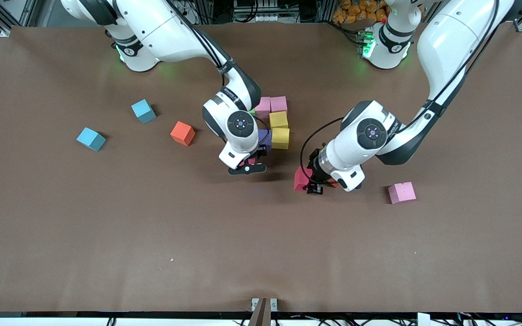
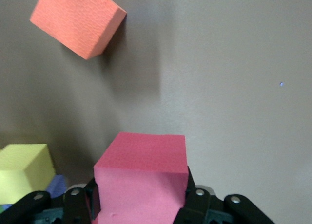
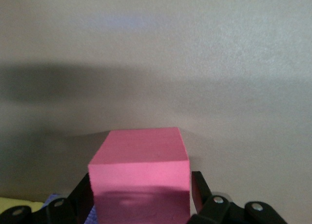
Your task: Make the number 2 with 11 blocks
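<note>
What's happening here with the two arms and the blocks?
The arms are building a figure from foam cubes. The right gripper is low over a red block at the end of the partial figure nearer the front camera; that figure is made of pink, yellow and purple cubes. The left gripper is shut on a second red block, close to an orange block. A loose orange block and a loose pink block wait on the table.
</note>
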You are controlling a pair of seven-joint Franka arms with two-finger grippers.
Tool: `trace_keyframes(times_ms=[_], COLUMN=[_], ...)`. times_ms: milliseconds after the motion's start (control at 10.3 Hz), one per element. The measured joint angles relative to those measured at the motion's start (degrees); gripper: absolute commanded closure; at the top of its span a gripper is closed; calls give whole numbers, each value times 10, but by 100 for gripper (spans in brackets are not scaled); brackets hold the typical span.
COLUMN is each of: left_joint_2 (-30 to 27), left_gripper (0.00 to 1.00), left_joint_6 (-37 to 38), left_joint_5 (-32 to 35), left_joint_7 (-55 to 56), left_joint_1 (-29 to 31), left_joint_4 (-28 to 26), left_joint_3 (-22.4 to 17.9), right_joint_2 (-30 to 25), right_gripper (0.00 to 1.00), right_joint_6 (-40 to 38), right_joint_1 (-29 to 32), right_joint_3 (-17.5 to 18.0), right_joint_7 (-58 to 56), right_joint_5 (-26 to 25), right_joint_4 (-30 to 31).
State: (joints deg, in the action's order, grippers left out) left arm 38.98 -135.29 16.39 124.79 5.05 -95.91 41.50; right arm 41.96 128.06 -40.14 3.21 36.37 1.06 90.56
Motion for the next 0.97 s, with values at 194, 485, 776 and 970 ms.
trace_keyframes(times_ms=[194, 485, 776, 970], left_joint_2=[3, 3, 3, 3], left_gripper=[61, 61, 60, 60], left_joint_6=[0, 0, -4, -33], left_joint_5=[-4, -4, -4, -4], left_joint_7=[24, 65, 154, 227], left_joint_1=[-39, -43, -58, -87], left_joint_4=[18, 25, 27, 34], left_joint_3=[-27, -32, -32, -34], right_joint_2=[-12, -55, -134, -207], right_gripper=[9, 0, 0, 0], right_joint_6=[-3, -55, -79, -82], right_joint_1=[1, 12, 62, 108], right_joint_3=[-3, -7, -8, -9], right_joint_7=[0, 0, -68, -152], right_joint_5=[0, 0, 0, 0], right_joint_4=[-4, -7, 50, 131])
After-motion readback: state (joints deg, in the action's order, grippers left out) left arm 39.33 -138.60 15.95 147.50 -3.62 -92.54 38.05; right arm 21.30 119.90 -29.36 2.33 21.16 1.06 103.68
